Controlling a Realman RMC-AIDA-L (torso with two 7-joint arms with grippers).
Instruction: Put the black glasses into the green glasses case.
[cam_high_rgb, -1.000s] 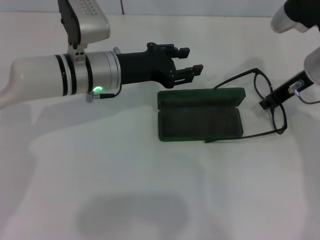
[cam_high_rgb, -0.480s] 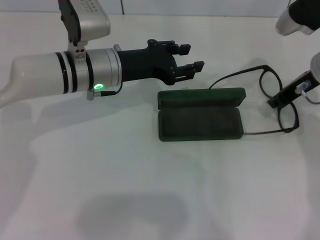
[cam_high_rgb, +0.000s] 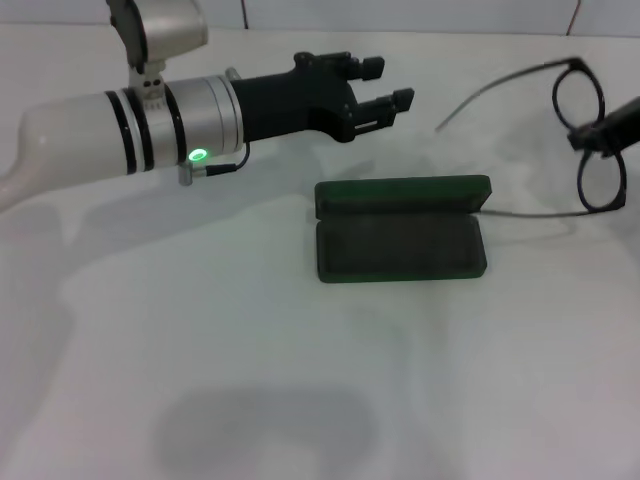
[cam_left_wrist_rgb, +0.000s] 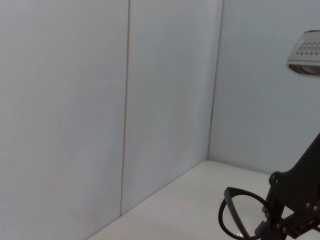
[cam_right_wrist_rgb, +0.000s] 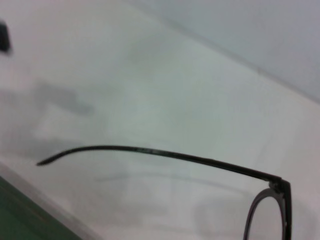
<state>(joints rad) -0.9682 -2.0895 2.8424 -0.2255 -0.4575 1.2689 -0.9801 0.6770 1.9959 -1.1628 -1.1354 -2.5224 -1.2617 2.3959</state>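
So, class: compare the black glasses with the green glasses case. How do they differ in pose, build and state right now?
The black glasses are held up by the right pincer at the bridge; the green glasses case lies flat on the table.
The glasses are thin wire-like frames with arms unfolded; the case is a solid block, hinged open and empty.
Both are dark. The left pincer hovers open behind the case.
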